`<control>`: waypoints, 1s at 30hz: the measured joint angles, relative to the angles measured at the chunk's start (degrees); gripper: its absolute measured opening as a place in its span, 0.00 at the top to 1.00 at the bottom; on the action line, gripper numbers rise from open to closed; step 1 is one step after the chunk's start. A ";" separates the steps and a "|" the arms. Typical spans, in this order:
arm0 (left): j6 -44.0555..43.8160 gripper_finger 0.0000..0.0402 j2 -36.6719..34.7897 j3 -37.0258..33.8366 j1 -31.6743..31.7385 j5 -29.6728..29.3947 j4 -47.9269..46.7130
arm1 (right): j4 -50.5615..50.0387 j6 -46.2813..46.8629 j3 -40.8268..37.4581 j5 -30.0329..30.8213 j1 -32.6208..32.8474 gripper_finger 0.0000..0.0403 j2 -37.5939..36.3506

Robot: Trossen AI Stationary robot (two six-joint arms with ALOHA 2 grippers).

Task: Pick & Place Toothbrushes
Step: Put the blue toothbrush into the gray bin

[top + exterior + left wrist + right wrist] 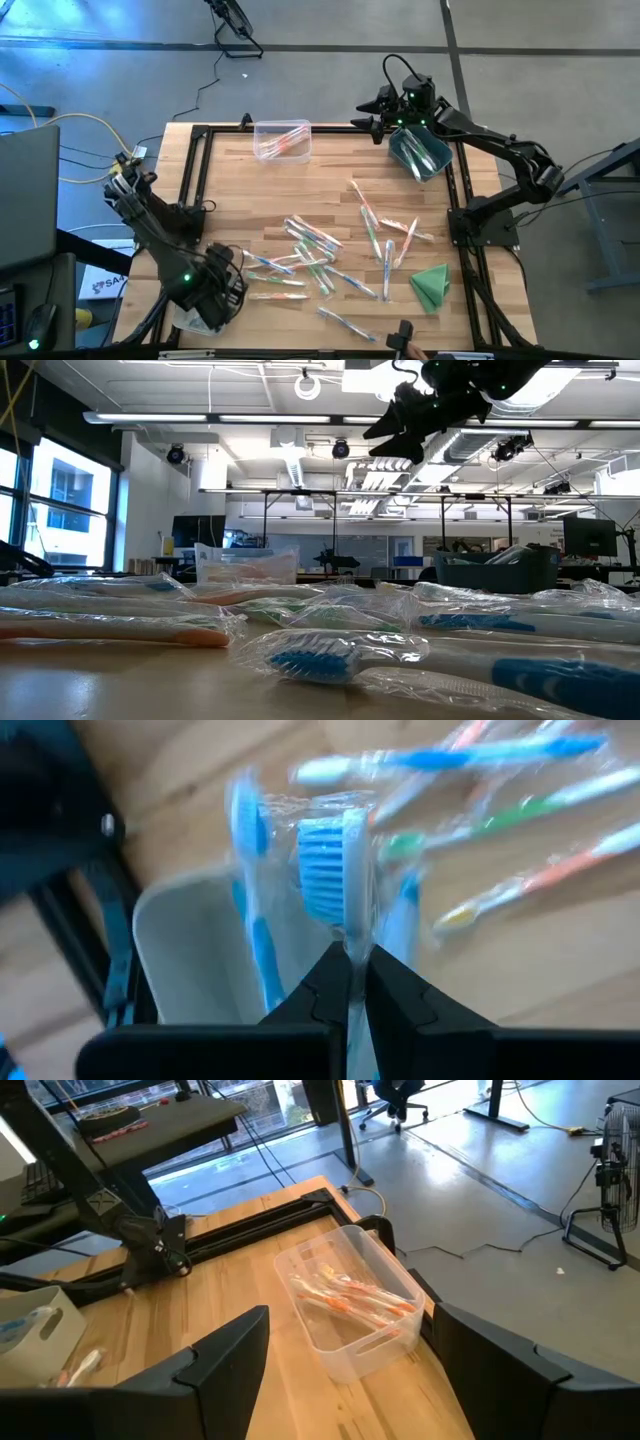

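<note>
Toothbrushes [320, 255] litter table between clear bin [282, 139] and green cloth [431, 285]

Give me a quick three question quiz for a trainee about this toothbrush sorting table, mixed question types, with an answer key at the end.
1. True or false: the left gripper is shut on a blue toothbrush in a clear wrapper.
2. Multiple choice: the clear bin at the far edge of the table holds toothbrushes of which colour? A) blue B) orange-pink C) green
3. Short answer: which arm hangs over the dark bin, and how do the fingers of its gripper stand?

Key
1. True; it is above a white bin.
2. B.
3. The right arm; its fingers stand wide open with nothing between them.
</note>
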 joint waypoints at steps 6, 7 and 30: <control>-5.53 0.98 1.91 -0.02 -3.02 3.20 1.03 | 0.00 -0.07 0.00 -0.10 0.00 0.32 0.00; -6.64 0.98 2.00 -0.02 -3.46 3.14 0.98 | 0.00 -0.07 0.00 -0.09 0.00 0.32 0.00; -9.82 0.96 2.20 -7.98 -4.74 3.03 6.64 | 0.00 -0.20 0.00 0.07 0.00 0.32 0.00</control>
